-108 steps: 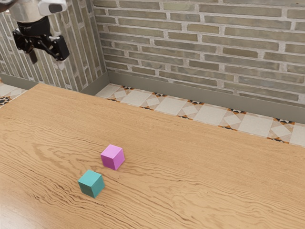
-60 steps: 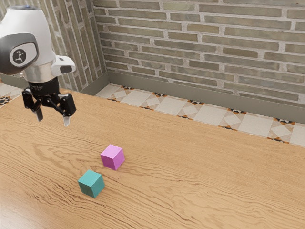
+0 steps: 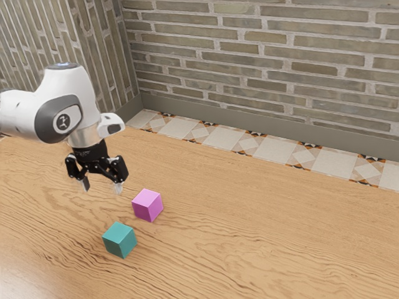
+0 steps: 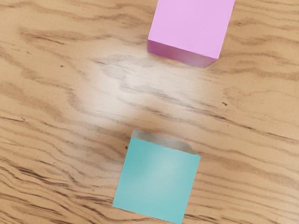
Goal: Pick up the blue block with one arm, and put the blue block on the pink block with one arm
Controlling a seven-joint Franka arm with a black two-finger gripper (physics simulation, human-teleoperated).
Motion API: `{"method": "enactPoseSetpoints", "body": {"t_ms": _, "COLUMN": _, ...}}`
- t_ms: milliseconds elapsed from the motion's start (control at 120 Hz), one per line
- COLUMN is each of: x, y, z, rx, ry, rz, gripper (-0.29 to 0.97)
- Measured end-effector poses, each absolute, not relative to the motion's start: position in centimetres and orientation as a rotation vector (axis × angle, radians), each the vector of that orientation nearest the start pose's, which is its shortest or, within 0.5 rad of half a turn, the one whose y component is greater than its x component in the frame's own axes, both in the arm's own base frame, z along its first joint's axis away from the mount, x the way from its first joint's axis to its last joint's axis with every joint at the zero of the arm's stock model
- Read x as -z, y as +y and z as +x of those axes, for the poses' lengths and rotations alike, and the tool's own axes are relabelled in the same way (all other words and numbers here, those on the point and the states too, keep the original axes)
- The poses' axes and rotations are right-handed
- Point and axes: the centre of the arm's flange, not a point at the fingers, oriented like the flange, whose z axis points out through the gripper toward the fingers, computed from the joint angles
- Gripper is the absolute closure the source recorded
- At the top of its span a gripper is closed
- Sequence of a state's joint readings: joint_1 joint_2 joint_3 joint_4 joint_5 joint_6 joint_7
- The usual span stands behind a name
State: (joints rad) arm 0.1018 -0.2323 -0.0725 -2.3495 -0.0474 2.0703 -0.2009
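A teal-blue block [image 3: 119, 240] rests on the wooden table, near the front at the exterior view's left. A pink block [image 3: 148, 205] sits just behind it and slightly toward the exterior view's right, a small gap apart. My gripper [image 3: 100, 185] hangs open above the table, up and to the exterior view's left of both blocks, with nothing between its fingers. In the wrist view the blue block [image 4: 157, 182] and the pink block [image 4: 191, 29] both lie flat on the wood below my hand.
The wooden table [image 3: 262, 230] spreads wide toward the exterior view's right. A brick wall [image 3: 262, 56] and a tiled floor strip [image 3: 274, 149] run behind its far edge.
My arm has come down and moved toward the exterior view's right, bringing the open gripper from high at the upper left to just above the table near the blocks. Neither block has moved.
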Motion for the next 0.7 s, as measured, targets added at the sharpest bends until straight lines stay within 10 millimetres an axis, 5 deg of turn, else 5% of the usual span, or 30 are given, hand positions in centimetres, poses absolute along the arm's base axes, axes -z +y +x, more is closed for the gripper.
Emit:
{"method": "enactPoseSetpoints", "body": {"t_ms": 225, "x": -35.5, "y": 1.6, "z": 47.5, "rx": -0.169, "ry": -0.347, "rz": -3.160, "gripper": 0.00}}
{"method": "enactPoseSetpoints", "body": {"t_ms": 525, "x": -30.2, "y": 2.2, "z": 47.0, "rx": -0.239, "ry": -0.272, "rz": -3.182, "gripper": 0.00}}
{"method": "enactPoseSetpoints", "body": {"t_ms": 700, "x": -29.1, "y": 3.0, "z": 47.1, "rx": -0.236, "ry": -0.243, "rz": -3.192, "gripper": 0.00}}
